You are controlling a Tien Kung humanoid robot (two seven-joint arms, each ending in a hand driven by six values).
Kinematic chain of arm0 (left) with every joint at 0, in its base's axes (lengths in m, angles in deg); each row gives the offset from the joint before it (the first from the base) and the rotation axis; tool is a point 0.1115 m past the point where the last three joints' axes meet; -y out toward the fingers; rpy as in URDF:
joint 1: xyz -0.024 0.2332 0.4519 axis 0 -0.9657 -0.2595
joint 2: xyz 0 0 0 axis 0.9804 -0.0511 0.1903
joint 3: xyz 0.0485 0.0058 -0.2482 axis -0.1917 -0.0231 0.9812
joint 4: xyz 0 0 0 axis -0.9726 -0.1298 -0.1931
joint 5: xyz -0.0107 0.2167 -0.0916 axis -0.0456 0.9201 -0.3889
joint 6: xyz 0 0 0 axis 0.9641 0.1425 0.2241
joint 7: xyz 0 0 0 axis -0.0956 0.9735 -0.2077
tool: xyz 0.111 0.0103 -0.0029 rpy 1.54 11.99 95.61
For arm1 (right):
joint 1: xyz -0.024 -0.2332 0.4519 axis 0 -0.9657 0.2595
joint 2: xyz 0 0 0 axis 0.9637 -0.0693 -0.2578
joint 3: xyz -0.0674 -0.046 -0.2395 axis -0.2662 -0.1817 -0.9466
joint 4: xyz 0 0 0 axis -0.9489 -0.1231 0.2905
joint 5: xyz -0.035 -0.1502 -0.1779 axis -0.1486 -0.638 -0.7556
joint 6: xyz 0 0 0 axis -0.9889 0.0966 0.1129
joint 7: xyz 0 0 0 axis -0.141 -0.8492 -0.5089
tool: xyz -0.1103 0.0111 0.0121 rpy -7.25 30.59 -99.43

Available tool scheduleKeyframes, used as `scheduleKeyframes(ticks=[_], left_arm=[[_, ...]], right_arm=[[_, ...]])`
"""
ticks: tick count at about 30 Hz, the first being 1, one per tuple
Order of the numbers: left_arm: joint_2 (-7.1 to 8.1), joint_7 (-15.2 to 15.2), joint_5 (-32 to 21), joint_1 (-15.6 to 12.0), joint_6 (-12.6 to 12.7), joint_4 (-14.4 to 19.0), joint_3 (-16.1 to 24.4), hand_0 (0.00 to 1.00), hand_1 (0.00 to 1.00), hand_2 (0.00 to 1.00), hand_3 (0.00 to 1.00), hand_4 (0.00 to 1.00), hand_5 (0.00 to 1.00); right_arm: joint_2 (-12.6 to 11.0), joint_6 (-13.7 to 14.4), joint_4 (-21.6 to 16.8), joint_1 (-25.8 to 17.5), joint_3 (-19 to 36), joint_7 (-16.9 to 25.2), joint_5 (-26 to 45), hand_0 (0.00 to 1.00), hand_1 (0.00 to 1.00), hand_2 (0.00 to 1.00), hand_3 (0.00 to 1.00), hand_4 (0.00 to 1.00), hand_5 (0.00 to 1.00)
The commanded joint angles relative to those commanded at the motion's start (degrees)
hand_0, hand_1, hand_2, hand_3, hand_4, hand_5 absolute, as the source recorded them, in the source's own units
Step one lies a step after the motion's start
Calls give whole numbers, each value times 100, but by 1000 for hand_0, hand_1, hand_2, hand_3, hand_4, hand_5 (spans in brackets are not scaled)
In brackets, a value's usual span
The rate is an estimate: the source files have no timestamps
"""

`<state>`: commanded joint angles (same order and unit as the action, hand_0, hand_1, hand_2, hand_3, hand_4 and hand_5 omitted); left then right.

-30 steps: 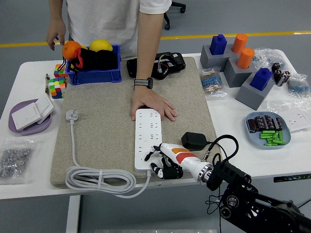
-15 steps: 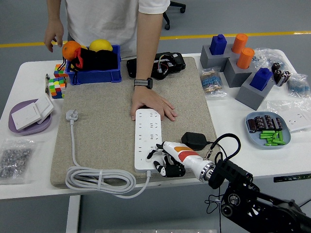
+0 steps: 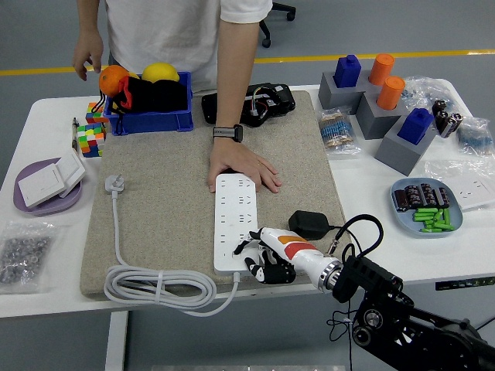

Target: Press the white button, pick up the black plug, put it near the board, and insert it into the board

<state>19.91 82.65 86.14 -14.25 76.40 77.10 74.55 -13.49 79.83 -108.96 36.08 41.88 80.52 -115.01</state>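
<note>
Reaching in from the lower right, the right hand (image 3: 263, 255) is being held at the near end of the white board (image 3: 236, 222), its fingers (image 3: 246, 244) loosely spread over the strip's near right corner and nothing being grasped. The black plug (image 3: 309, 223) is being left on the beige mat (image 3: 155, 209), just right of the board. The board's far end is being steadied by a person's hand (image 3: 244, 166).
</note>
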Motion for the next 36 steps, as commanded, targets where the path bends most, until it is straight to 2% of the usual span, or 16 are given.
scheduleKeyframes(ticks=[14,19,23,24,29,30,35,36], left_arm=[[11,9,9,-31,0,0,-10,810,778,734,783,588,526],[-17,0,-3,-38,0,0,-19,810,778,734,783,587,524],[-26,-8,-31,-28,-3,0,-53,810,778,734,783,587,524],[-26,0,-13,-32,-4,0,-37,810,778,734,783,587,523],[-22,19,47,-51,1,0,44,810,778,734,783,587,523],[-24,17,42,-49,0,0,38,810,777,734,783,589,527],[-29,-6,-22,-24,1,0,-34,810,777,734,783,589,527],[-29,-11,-37,-25,1,0,-48,810,777,734,783,588,527]], right_arm=[[-14,34,-585,-81,544,30,-48,2,2,117,608,581,107],[-56,255,-743,-155,823,243,-116,2,2,116,608,581,106],[-75,282,-778,-177,1145,376,-163,2,2,116,608,581,106],[-78,282,-782,-180,1201,401,-149,50,68,160,626,518,96],[-110,231,-856,-194,1415,540,-50,50,68,160,626,518,96],[-118,206,-869,-196,1446,580,-53,277,213,325,653,634,213],[-129,-134,-822,-223,1543,538,-137,277,213,325,653,634,213],[-129,-216,-805,-233,1557,512,-167,653,644,641,707,880,225]])
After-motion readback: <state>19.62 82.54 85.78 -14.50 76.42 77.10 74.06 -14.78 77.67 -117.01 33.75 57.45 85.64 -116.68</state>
